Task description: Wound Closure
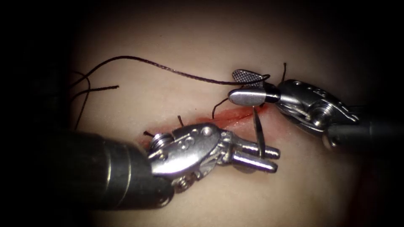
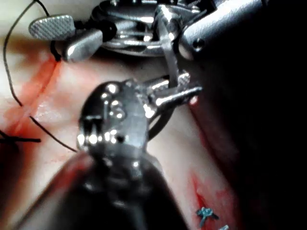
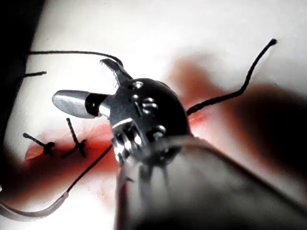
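My left tool [image 1: 269, 158] comes in from the lower left, its jaws shut on the curved needle [image 1: 258, 130] partway along its curve. The needle rises from those jaws to the red cut [image 1: 235, 114], ending just under my right tool; whether its end is in the tissue [image 1: 176, 96] I cannot tell. In the left wrist view the needle [image 2: 169, 52] crosses the left tool [image 2: 192, 85] and curves on below it. My right tool [image 1: 232, 85] hovers over the cut's right end, open and holding nothing. Dark thread [image 1: 139, 61] arcs from the left to its upper jaw.
Two tied stitches with short cut ends [image 1: 181, 120] sit on the cut beside the left tool's wrist, and appear as knots [image 3: 48, 146] in the right wrist view. A loose thread end [image 1: 284, 67] sticks up by the right tool. Red fluid [image 2: 211, 196] stains the tissue.
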Robot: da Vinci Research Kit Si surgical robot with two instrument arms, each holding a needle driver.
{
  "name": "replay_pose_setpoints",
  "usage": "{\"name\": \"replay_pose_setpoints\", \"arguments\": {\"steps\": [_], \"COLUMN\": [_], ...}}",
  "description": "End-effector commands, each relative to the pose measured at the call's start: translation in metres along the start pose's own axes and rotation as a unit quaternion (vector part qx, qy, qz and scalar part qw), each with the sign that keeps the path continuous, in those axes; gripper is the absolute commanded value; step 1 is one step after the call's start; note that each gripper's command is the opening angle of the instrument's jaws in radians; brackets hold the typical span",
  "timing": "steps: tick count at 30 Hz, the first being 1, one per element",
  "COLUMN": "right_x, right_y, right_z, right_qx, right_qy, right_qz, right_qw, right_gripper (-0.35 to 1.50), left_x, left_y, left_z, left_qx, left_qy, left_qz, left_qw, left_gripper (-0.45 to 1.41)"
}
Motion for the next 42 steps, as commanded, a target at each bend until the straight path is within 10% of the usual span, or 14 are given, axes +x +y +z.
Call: {"name": "replay_pose_setpoints", "arguments": {"steps": [1,6,8,19,26,32,42], "right_x": [-0.0004,-0.0012,-0.0021,-0.0074,-0.0118,-0.012,-0.0127], "right_y": [-0.0002,-0.0011,-0.0018,-0.0072,-0.011,-0.0133,-0.0123], "right_z": [0.001,0.0013,0.0016,0.0098,0.0104,0.0068,-0.0012], "right_qx": [0.002,0.048,0.098,0.153,0.227,0.313,0.293], "right_qy": [0.0,-0.032,-0.065,-0.131,-0.241,-0.289,-0.384], "right_qz": [-0.001,-0.002,-0.018,-0.151,-0.252,-0.23,-0.072], "right_qw": [1.0,0.998,0.993,0.968,0.909,0.875,0.873], "right_gripper": [1.3,0.56,-0.35,-0.35,-0.35,-0.35,-0.35], "left_x": [0.0004,0.0065,0.0086,0.011,0.0126,0.0149,0.0212], "left_y": [-0.0002,0.0039,0.0051,0.0061,0.0079,0.0088,0.0095], "left_z": [-0.0002,-0.0046,-0.0067,-0.0077,-0.0065,-0.0095,-0.022], "left_qx": [0.003,-0.022,-0.016,-0.011,-0.018,-0.009,0.059], "left_qy": [0.017,0.147,0.17,0.181,0.18,0.176,0.213], "left_qz": [-0.035,-0.203,-0.22,-0.206,-0.218,-0.176,-0.078], "left_qw": [0.999,0.968,0.96,0.962,0.959,0.969,0.972], "left_gripper": [-0.45,-0.45,-0.45,-0.45,-0.45,-0.45,-0.45]}}
